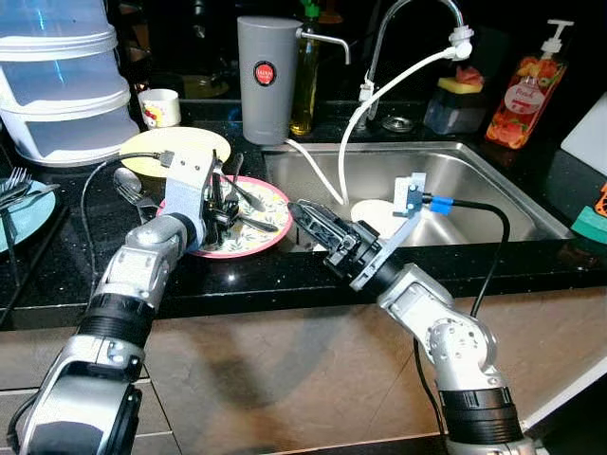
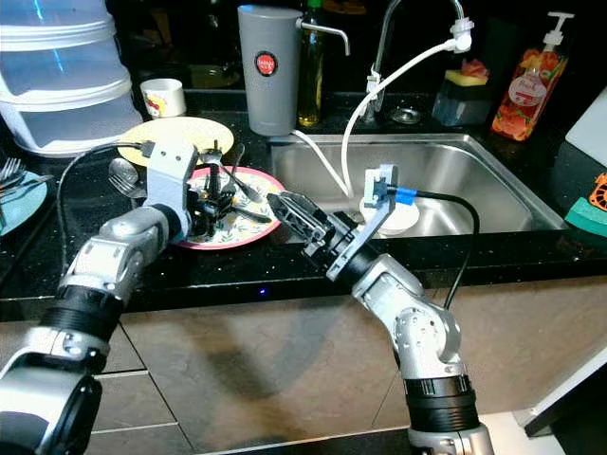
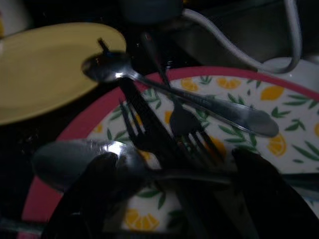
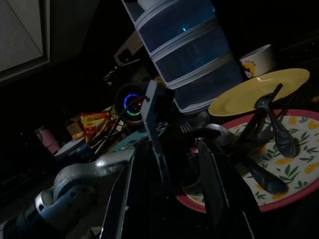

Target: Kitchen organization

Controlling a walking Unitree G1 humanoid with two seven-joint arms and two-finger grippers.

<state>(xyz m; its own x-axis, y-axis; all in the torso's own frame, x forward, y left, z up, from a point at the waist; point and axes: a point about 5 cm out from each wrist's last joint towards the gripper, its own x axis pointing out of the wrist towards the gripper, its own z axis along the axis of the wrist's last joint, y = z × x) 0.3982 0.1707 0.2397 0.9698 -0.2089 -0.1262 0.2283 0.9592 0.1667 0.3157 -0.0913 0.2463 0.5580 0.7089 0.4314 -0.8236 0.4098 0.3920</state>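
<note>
A pink-rimmed plate with a lemon pattern (image 1: 272, 203) lies on the black counter just left of the sink. On it lie several spoons and forks (image 3: 185, 123). My left gripper (image 1: 220, 210) hangs over the plate's left half, open, its fingers (image 3: 97, 196) either side of dark cutlery handles. My right gripper (image 1: 303, 216) reaches in from the right, tips at the plate's right rim and open with nothing between its fingers (image 4: 215, 185). A yellow plate (image 1: 190, 147) sits just behind.
The steel sink (image 1: 474, 180) holds a white plate (image 1: 375, 214) under the faucet hose. A grey canister (image 1: 267, 81), oil bottle (image 1: 305, 81), mug (image 1: 159, 107) and stacked plastic containers (image 1: 62, 85) line the back. A teal plate with forks (image 1: 19, 204) sits far left, a soap bottle (image 1: 522, 100) far right.
</note>
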